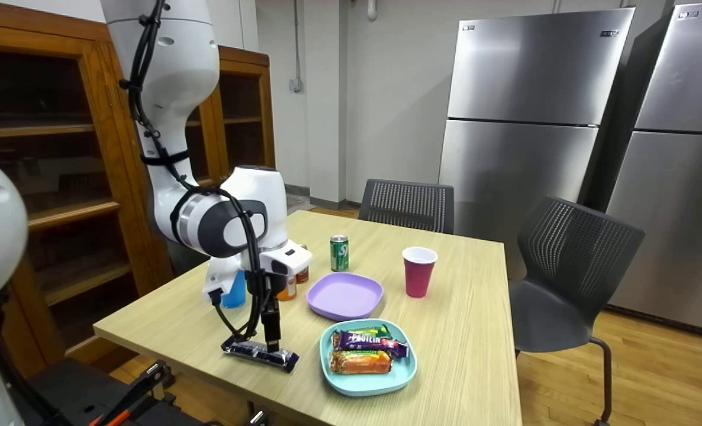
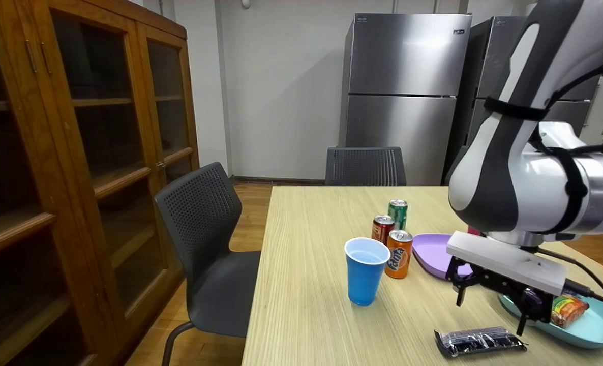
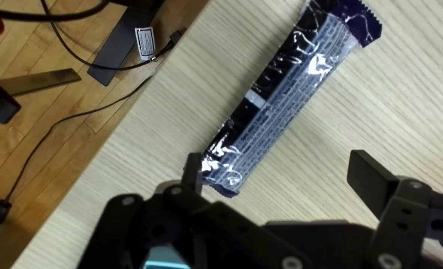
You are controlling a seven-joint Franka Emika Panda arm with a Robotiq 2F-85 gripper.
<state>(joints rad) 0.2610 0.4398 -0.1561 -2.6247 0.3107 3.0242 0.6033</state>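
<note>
My gripper (image 3: pixel 281 173) is open, with nothing between its fingers. It also shows in both exterior views (image 1: pixel 272 342) (image 2: pixel 490 312), pointing down close above the table. A bar in a dark, shiny wrapper (image 3: pixel 277 101) lies flat on the table below it; it also shows in both exterior views (image 1: pixel 259 354) (image 2: pixel 479 340). In the wrist view one fingertip overlaps the bar's near end; I cannot tell whether they touch. A teal plate (image 1: pixel 366 387) beside the bar holds an orange-wrapped bar (image 1: pixel 360 362), a purple-wrapped bar (image 1: pixel 372 342) and a green-wrapped bar (image 1: pixel 377 331).
A purple plate (image 1: pixel 345 294) lies behind the teal one. A red cup (image 1: pixel 418 275), blue cup (image 2: pixel 365 274), orange can (image 2: pixel 398 254), dark red can (image 2: pixel 382 229) and green can (image 1: pixel 339 253) stand on the table. The table edge (image 3: pixel 132 112) is near the bar. Chairs (image 2: pixel 210 244) stand around.
</note>
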